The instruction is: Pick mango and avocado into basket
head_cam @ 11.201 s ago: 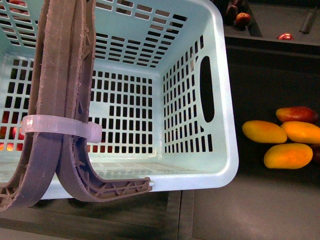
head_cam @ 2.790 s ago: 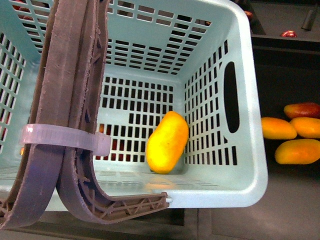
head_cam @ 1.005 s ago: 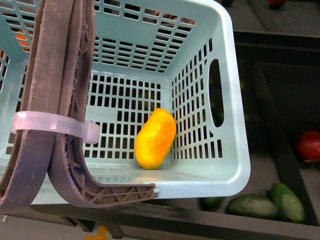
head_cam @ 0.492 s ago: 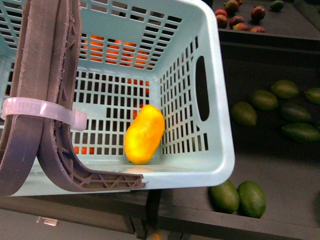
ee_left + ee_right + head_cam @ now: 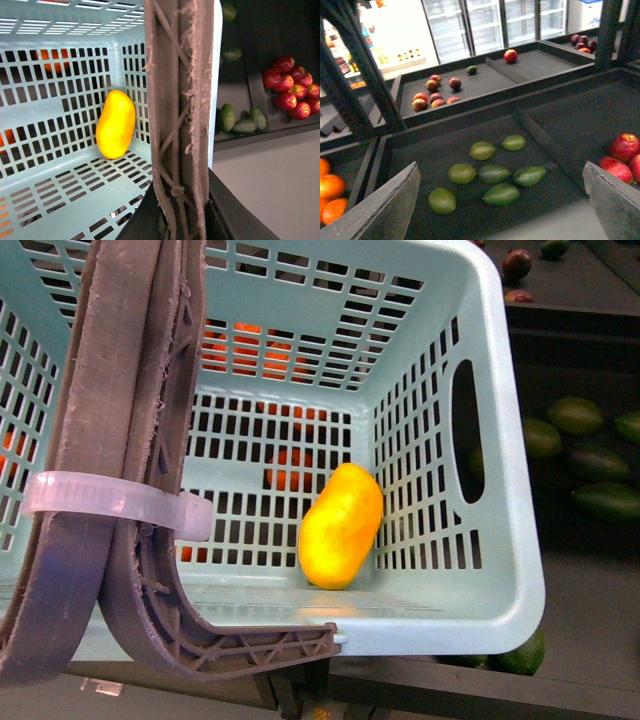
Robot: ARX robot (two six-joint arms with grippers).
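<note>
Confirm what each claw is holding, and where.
Left claw grips the teal slotted plastic basket by its brown-grey swing handles. Right claw open, empty.

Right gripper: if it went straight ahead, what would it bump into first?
Probably the avocados on the black shelf. The open right gripper points at that bunch, and nothing shows in between; depth is unclear.

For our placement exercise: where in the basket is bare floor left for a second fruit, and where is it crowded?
Bare floor lies between the mango and the handles, back to the basket's far wall. Crowded: the near right corner, holding the mango.
</note>
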